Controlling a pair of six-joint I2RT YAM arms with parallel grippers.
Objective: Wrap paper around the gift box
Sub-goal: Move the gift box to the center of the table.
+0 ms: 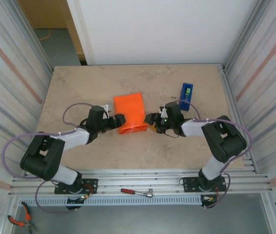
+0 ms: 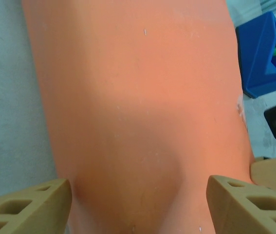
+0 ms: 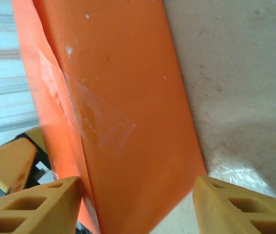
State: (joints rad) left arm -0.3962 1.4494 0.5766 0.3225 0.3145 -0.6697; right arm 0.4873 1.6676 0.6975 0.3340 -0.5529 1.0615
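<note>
Tabletop (image 1: pixel 79 87) w/ blue tape dispenser (image 1: pixel 186 96) nr paper (image 1: pixel 132 113)

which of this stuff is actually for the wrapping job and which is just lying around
For the job:
- orange paper, folded into a parcel
- clear tape strip stuck across its seam
- blue tape dispenser, probably, standing apart from the parcel

Just lying about:
- red-handled ratchet on the frame rail
- orange-handled pliers below the left arm's base

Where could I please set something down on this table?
Free: the back-left tabletop along the left wall, and the near strip in front of the paper. Crowded: the left gripper and right gripper flanking it, and the tape dispenser corner.
</note>
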